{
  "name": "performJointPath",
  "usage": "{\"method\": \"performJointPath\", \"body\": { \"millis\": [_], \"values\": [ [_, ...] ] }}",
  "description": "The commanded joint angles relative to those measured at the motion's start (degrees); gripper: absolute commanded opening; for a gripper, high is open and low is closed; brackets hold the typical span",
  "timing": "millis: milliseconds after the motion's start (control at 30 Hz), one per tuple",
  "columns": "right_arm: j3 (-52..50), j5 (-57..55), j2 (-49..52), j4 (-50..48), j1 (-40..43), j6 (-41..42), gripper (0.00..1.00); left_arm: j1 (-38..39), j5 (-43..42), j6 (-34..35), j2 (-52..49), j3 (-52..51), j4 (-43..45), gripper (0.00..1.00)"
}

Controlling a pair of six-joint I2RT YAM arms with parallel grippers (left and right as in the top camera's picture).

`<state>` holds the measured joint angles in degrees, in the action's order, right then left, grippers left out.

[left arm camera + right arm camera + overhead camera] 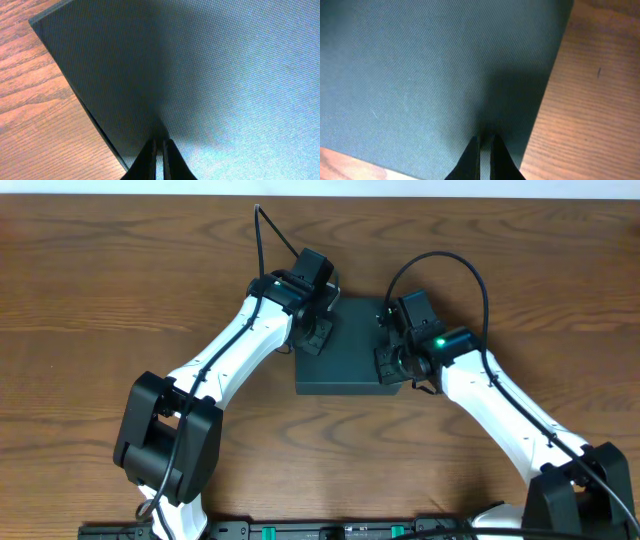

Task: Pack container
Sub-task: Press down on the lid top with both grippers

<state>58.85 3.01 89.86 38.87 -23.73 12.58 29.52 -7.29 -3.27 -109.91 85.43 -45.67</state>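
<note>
The container (350,355) is a dark teal-black square box lying in the middle of the wooden table with its lid down flat. My left gripper (316,332) is over the box's left part, fingers shut with only a thin slit between them, tips on or just above the lid (160,142). My right gripper (395,358) is over the box's right part near its edge, fingers also shut, tips at the lid (485,139). The lid's matte surface fills both wrist views (225,75) (435,65). Neither gripper holds anything.
Bare wooden table (120,290) lies all round the box. A black rail (300,530) runs along the front edge between the arm bases. No other loose objects are in view.
</note>
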Motion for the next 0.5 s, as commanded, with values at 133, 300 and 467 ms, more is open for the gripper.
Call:
{"method": "performJointPath", "body": {
  "millis": [133,300,467],
  "values": [
    [-9.25,1.57,6.8,-3.56,-0.26,-0.37,0.01,-0.02,-0.2,-0.74,-3.3,-0.9,-0.31,0.06],
    [-9.22,1.57,6.8,-3.56,-0.26,-0.39,0.01,-0.02,-0.2,-0.74,-3.3,-0.9,-0.31,0.06],
    [-8.96,1.79,6.64,-3.54,-0.26,-0.37,0.02,-0.02,-0.17,-0.76,-3.28,-0.9,-0.31,0.06]
  ]
}}
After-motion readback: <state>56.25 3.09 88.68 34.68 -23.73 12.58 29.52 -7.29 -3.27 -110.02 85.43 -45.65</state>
